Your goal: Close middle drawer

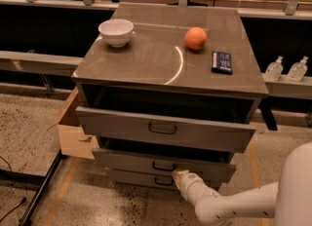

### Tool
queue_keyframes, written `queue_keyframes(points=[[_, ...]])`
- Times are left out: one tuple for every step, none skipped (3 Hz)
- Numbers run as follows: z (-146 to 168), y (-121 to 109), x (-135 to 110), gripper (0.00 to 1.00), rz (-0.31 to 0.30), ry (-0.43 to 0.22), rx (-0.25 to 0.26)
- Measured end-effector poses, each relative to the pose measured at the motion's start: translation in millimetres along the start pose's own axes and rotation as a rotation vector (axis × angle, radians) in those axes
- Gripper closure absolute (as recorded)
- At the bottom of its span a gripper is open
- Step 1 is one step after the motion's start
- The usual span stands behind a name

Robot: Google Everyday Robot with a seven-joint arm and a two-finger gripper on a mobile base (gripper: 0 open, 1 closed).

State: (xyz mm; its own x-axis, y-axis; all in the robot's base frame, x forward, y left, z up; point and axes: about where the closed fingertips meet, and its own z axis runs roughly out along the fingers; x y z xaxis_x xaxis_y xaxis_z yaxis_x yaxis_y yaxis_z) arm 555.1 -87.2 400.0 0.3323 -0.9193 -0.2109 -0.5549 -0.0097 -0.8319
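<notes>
The middle drawer [126, 160] is the second grey-brown front of the cabinet, with a small dark handle [163, 166] at its centre. It stands out only a little, less than the top drawer [112, 122] above it. My gripper [181, 176] is low at the front right of the cabinet, against the middle drawer's front just right of and below the handle. The white arm [234, 205] reaches in from the lower right. The bottom drawer [131, 178] sits just beneath.
On the cabinet top [146, 59] lie a white bowl [116, 31], an orange [195, 38] and a dark flat packet [222, 62]. A cardboard box [70, 132] stands at the cabinet's left. Two bottles [285, 69] stand on a ledge at right. Cables lie on the floor at left.
</notes>
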Motion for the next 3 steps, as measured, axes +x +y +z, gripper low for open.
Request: queue_keyframes(points=[[10.1, -6.2, 1.6, 1.00, -0.004, -0.006, 0.018], [17.3, -10.2, -0.6, 1.00, -0.010, -0.019, 0.027], [27.6, -16.0, -6.1, 1.00, -0.026, -0.042, 0.043]])
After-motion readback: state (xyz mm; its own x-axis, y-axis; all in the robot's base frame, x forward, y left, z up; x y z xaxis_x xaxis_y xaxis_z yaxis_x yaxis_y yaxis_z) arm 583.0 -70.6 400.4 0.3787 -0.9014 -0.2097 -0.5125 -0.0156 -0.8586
